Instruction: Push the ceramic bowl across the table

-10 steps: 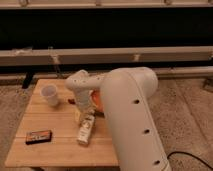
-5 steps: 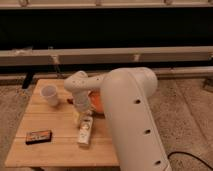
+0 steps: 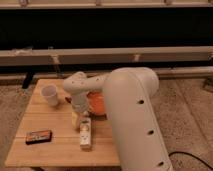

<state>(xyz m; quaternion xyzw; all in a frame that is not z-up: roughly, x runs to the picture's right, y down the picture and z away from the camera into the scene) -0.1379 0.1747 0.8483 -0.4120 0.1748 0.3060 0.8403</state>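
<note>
Table (image 3: 47, 125) of pale wooden slats, small and low, fills the lower left of my view. My arm reaches in from the bottom edge, right of centre, its bulky white body covering most of the table's right side. The pincer (image 3: 79, 111) hangs near the table's middle, pointing down, just left of the ceramic bowl (image 3: 96, 102). It is spread; whether it touches the bowl, I cannot tell. The orange bowl sits toward the right edge, half hidden by my arm. A white cup (image 3: 50, 94) stands near the far left corner, a dark flat object (image 3: 38, 136) near the front left, a pale oblong item (image 3: 85, 136) toward the front edge. I judge the push is under way; next I must keep pressing sideways against the bowl's rim.
</note>
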